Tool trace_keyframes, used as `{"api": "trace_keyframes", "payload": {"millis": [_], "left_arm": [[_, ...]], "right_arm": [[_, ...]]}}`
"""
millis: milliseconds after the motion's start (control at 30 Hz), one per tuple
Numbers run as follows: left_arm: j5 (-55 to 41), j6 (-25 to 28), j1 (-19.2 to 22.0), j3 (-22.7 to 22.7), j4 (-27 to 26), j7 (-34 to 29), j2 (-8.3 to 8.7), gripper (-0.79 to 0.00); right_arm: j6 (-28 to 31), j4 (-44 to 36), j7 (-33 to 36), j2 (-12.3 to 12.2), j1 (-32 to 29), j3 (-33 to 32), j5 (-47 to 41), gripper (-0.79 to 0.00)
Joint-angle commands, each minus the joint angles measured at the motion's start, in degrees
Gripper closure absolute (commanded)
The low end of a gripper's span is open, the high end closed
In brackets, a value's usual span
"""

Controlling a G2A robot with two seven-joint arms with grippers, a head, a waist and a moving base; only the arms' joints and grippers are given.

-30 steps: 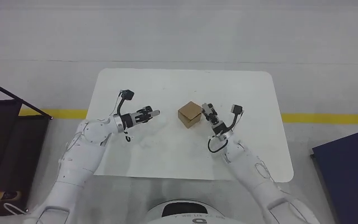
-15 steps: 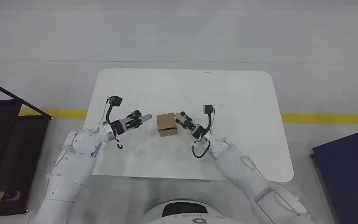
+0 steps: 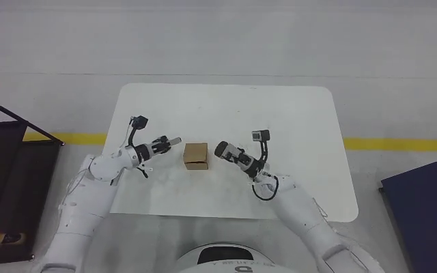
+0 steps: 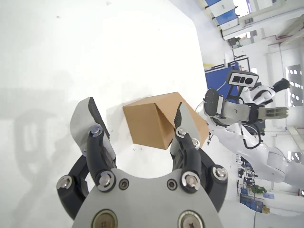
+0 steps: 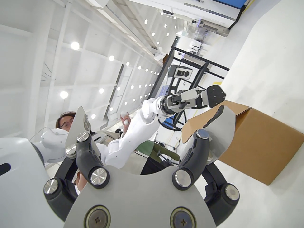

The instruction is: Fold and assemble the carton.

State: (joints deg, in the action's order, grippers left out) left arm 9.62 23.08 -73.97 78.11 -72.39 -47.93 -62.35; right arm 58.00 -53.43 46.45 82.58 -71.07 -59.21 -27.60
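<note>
A small brown carton (image 3: 196,156) sits on the white table (image 3: 273,109), left of the middle. In the top view it looks like a closed cube. In the right wrist view a flap (image 5: 194,123) stands out on the carton (image 5: 258,143) at the end facing my left gripper. My left gripper (image 3: 174,141) hovers just left of the carton, open. The carton (image 4: 149,124) lies just beyond my left gripper's (image 4: 136,104) spread fingers. My right gripper (image 3: 220,149) is close on the carton's right side. In its own view my right gripper (image 5: 152,117) is open, with one finger (image 5: 224,119) beside the box.
The table's far half and right side are bare white surface. A dark frame (image 3: 17,157) stands off the left edge. A blue object (image 3: 416,198) sits on the floor at the right, and a yellow floor line (image 3: 389,144) runs behind the table.
The carton has slid left and toward the table's front, turning square. My right gripper followed it leftward, then turned. My left gripper drew back to the left a little.
</note>
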Motion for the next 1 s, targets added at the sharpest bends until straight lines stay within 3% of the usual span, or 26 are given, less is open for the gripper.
{"api": "trace_keyframes", "payload": {"millis": [0, 67, 233, 567, 667, 767, 967], "left_arm": [[-2.58, -0.64, 3.85, -2.59, 4.79, -1.88, -0.6, -0.403], [-4.13, -0.51, 6.68, -4.59, 8.93, -2.53, -1.19, -0.363], [-5.78, 0.87, 12.02, -6.91, 17.94, -2.48, -2.04, -0.379], [-7.74, 3.58, 21.83, -15.33, 28.96, -7.83, -5.19, -0.363], [-8.36, 5.48, 23.29, -16.53, 30.95, -8.96, -5.73, -0.354], [-9.01, 7.54, 23.88, -17.35, 31.6, -10.12, -6.06, -0.348], [-9.71, 8.99, 23.34, -18.78, 30.32, -11.69, -6.42, -0.348]], "right_arm": [[0.0, -3.19, -0.16, -1.04, -2.63, -1.1, 0.12, -0.785], [-0.68, -7.1, 0.52, -2.11, -5.66, -1.76, -1.56, -0.785], [-6.8, -17.91, 6.63, -5.16, -12.88, -3.41, -5.66, -0.785], [-11.32, -17.43, 9.65, -5.9, -13.6, 1.82, 1.18, -0.785], [-10.5, -16.96, 6.51, -5.61, -13.5, 2.9, 2.88, -0.785], [-8.93, -15.04, -1.81, -5.09, -12.75, 3.46, 12.45, -0.785], [-12.26, -15.01, -14.87, -3.87, -11.84, 5.98, 25.71, -0.785]]}}
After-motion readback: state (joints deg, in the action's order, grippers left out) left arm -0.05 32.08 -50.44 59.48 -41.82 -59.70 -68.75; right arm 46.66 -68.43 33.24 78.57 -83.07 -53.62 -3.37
